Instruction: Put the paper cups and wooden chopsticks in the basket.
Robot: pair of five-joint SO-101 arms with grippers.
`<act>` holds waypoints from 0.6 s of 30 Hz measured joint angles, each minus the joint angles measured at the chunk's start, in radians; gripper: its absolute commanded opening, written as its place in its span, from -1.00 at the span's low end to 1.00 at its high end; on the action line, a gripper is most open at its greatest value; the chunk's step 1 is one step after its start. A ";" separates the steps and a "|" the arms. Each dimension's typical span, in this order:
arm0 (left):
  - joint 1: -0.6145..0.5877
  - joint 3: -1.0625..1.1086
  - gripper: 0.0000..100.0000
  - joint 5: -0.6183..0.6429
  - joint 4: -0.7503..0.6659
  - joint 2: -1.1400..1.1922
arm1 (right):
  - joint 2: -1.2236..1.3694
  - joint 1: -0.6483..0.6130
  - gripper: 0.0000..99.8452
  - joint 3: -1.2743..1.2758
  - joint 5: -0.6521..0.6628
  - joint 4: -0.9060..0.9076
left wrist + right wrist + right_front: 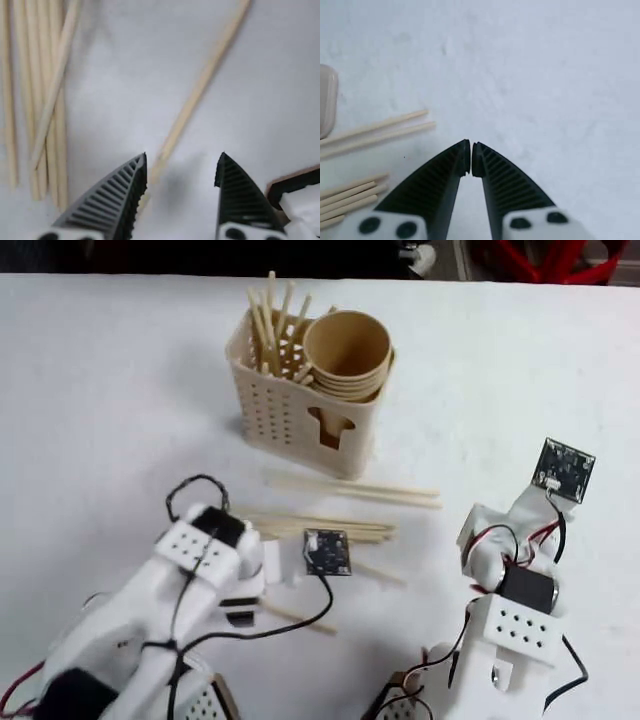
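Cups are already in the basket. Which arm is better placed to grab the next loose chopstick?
Left. The left gripper is open, with a single chopstick running between its fingers. The right gripper is shut over bare table, with other chopsticks lying off to one side.

In the basket (300, 410) the stacked paper cups (348, 350) show just the top cup's mouth and the rims beneath it. Their bodies sit behind the basket's wall, as do the lower ends of the upright wooden chopsticks (272, 315). In front of the basket, loose chopsticks (330, 525) run under the left arm (200, 560), those ends hidden. In the left wrist view a single chopstick (200, 90) runs out of the picture; its near end blurs beside a finger (125, 195) of the left tool (182, 160), contact unclear. In the right wrist view a beige rounded corner (326, 102) is cut off, too little to name.
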 measured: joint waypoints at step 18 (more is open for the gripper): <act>0.014 -0.029 -0.96 0.000 -0.092 0.296 | 0.000 0.000 -0.96 0.000 0.000 0.000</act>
